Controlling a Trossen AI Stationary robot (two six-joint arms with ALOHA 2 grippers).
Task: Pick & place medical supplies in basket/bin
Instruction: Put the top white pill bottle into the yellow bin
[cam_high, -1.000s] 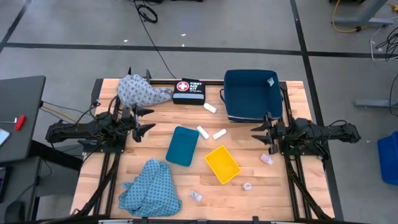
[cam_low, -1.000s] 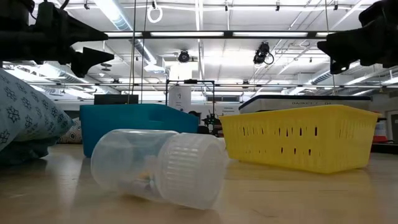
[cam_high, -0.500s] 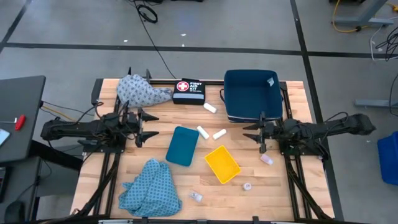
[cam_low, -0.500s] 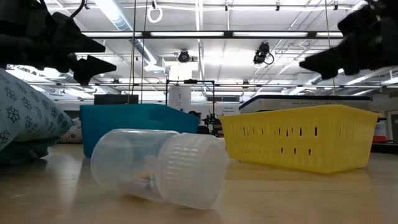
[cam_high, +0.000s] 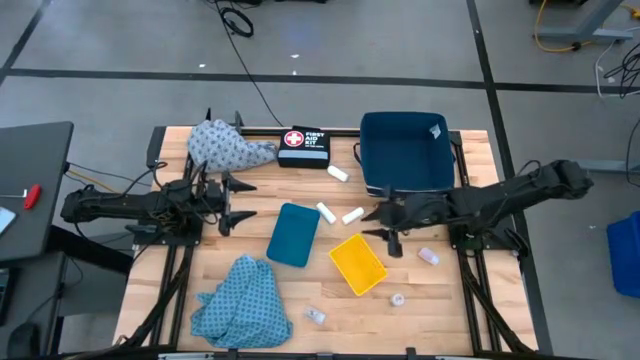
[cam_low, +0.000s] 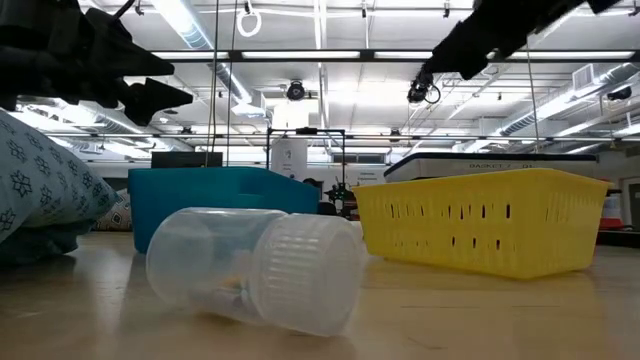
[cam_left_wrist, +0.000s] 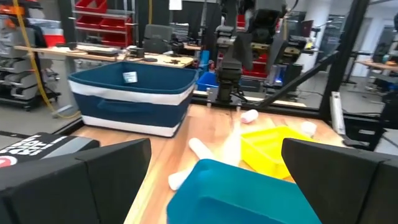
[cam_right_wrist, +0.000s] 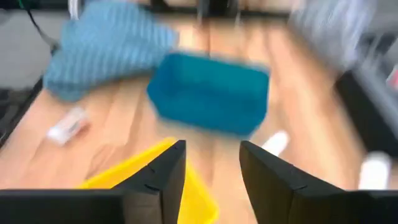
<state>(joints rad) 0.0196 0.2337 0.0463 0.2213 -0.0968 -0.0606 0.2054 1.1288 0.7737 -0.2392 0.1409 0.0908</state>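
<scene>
— Two rolls (cam_high: 339, 214) lie mid-table, just beyond our right gripper (cam_high: 386, 226), nearer it than the left one.
— We see its fingers parted, holding nothing, over the yellow basket (cam_high: 357, 264).

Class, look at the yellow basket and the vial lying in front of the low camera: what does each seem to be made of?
Yellow basket: likely moulded plastic, matte, with slotted walls. Vial: seemingly clear plastic with a frosted, ribbed white cap; glass cannot be ruled out.
</scene>
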